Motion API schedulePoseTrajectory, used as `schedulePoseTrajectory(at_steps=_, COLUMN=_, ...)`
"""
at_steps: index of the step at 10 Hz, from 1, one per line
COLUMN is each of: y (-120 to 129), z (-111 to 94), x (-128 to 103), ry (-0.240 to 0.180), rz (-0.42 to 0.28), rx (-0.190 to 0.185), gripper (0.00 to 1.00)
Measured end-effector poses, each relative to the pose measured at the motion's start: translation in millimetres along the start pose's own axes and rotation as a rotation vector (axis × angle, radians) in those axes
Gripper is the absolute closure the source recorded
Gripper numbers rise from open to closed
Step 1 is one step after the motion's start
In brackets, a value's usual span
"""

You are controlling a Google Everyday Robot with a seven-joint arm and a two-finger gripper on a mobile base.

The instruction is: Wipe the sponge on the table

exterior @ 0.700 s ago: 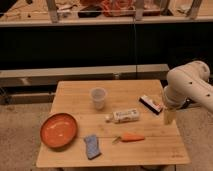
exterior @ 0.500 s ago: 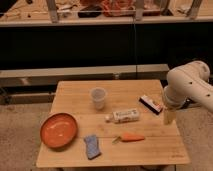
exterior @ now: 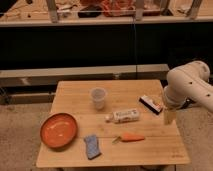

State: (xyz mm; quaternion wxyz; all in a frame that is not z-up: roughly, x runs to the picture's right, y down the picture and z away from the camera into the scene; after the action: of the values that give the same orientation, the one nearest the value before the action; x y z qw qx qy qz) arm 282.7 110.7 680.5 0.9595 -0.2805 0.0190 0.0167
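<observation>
The blue sponge (exterior: 92, 146) lies flat near the front edge of the light wooden table (exterior: 150, 150), left of centre. It sits between the orange bowl and the carrot. My gripper (exterior: 169, 116) hangs from the white arm (exterior: 189, 87) over the table's right edge. It is far to the right of the sponge and apart from it, just in front of the black block. Nothing can be seen held in it.
On the table are an orange bowl (exterior: 59, 130) at front left, a clear cup (exterior: 98, 98) mid-back, a white tube (exterior: 124, 116) lying at centre, a carrot (exterior: 131, 137) and a black block with a white-red end (exterior: 151, 104). A dark shelf rack (exterior: 100, 45) stands behind.
</observation>
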Motion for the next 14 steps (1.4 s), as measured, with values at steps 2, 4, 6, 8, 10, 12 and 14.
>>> schedulePoseTrajectory(at_steps=2, y=7.1, z=-4.5, x=-16.4, ry=-0.006, rz=-0.039, rx=0.008, gripper=0.20)
schedulePoseTrajectory(at_steps=4, y=12.3, z=-8.4, x=-41.1, ry=-0.017, rz=-0.077, rx=0.015, gripper=0.20)
schedulePoseTrajectory(at_steps=6, y=18.3, z=-11.0, x=-45.6, ry=-0.017, rz=-0.101, rx=0.019, gripper=0.20)
schedulePoseTrajectory(at_steps=8, y=25.1, z=-12.6, x=-58.5, ry=-0.021, rz=-0.135, rx=0.017, gripper=0.20)
schedulePoseTrajectory(at_steps=10, y=33.0, z=-14.6, x=-86.8, ry=-0.023, rz=-0.190, rx=0.018, gripper=0.20)
schedulePoseTrajectory(at_steps=12, y=39.6, z=-15.6, x=-95.2, ry=-0.020, rz=-0.221, rx=0.017, gripper=0.20)
schedulePoseTrajectory(at_steps=14, y=45.7, z=-13.4, x=-106.4, ry=-0.024, rz=-0.256, rx=0.009, gripper=0.20)
